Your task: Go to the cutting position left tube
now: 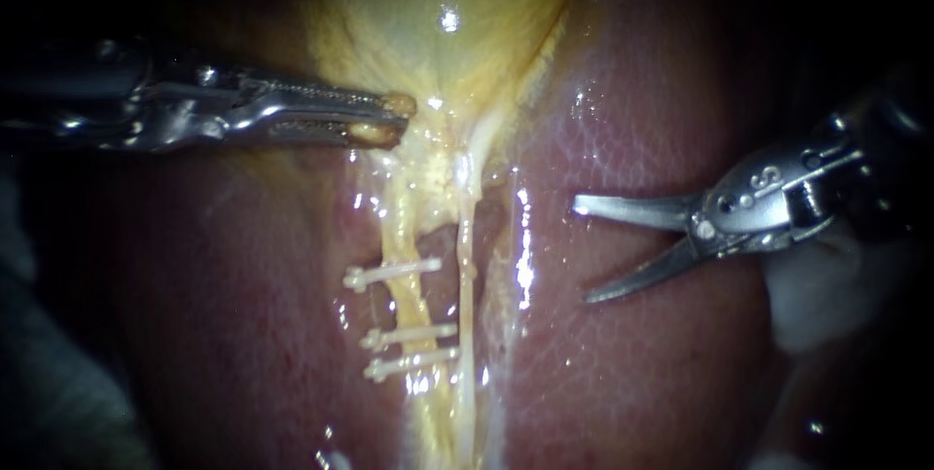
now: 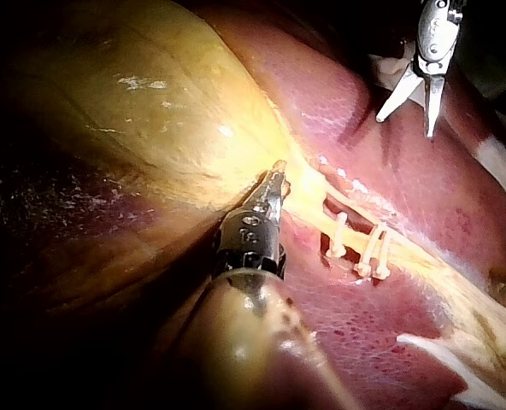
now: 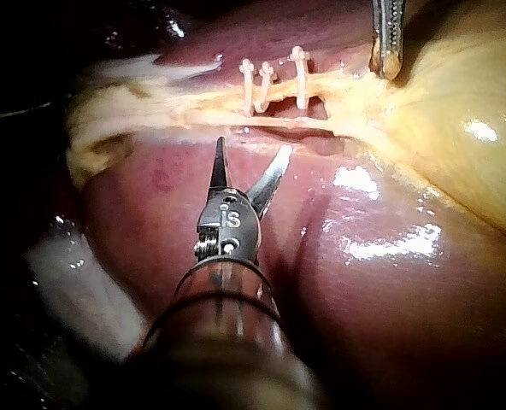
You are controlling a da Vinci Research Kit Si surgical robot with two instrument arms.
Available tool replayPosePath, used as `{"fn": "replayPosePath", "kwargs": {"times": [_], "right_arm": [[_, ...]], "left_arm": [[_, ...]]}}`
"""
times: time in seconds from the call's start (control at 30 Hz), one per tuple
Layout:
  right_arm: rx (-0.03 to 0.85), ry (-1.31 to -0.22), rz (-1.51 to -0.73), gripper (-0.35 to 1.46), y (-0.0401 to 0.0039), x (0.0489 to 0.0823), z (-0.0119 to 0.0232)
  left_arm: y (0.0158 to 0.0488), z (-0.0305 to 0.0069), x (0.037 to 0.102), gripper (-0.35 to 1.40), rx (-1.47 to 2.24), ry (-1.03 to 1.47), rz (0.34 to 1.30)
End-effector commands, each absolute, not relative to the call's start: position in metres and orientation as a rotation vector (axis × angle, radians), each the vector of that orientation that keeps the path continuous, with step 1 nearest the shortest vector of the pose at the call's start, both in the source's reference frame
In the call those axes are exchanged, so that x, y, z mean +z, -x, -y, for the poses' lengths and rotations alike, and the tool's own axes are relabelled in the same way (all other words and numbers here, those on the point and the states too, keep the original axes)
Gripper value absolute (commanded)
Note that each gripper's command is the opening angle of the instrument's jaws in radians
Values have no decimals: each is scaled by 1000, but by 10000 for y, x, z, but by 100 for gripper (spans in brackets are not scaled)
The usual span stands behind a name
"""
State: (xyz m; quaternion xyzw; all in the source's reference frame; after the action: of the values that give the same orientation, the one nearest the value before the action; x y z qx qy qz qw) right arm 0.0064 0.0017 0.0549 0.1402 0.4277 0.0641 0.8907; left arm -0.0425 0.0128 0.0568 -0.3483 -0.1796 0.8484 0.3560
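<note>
Blades on my right instrument [image 1: 581, 249] gape empty, well apart from the clipped left tube [image 1: 413, 303]; my left instrument [image 1: 397, 118] clamps gallbladder [image 1: 438, 3] near it, seemingly for tension.

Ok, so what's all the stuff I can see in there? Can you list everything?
liver: one, reddish pink, underneath everything
gallbladder: one, yellow, above the tubes in the endoscope view
left tube: one, yellow, runs down from the gallbladder
right tube: one, pale and thin, close beside the left tube
clips: three, white, across the left tube
white soft patch: one, white, under the right instrument
left instrument: one, silver, jaws shut on the gallbladder's narrow end
right instrument: one, silver, jaws open over the liver, apart from the tubes
</note>
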Motion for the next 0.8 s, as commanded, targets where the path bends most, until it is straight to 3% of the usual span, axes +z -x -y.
{"fn": "replayPosePath", "kwargs": {"times": [0.03,0.47,0.8], "right_arm": [[135,-291,-888,143,-64,549,-17],[137,-290,-887,143,-69,549,-16],[108,-353,-923,143,-97,558,-4]], "left_arm": [[423,-129,566,-35,2192,901,467],[365,-142,500,-35,2179,896,425],[361,-143,502,-35,2180,896,423]]}}
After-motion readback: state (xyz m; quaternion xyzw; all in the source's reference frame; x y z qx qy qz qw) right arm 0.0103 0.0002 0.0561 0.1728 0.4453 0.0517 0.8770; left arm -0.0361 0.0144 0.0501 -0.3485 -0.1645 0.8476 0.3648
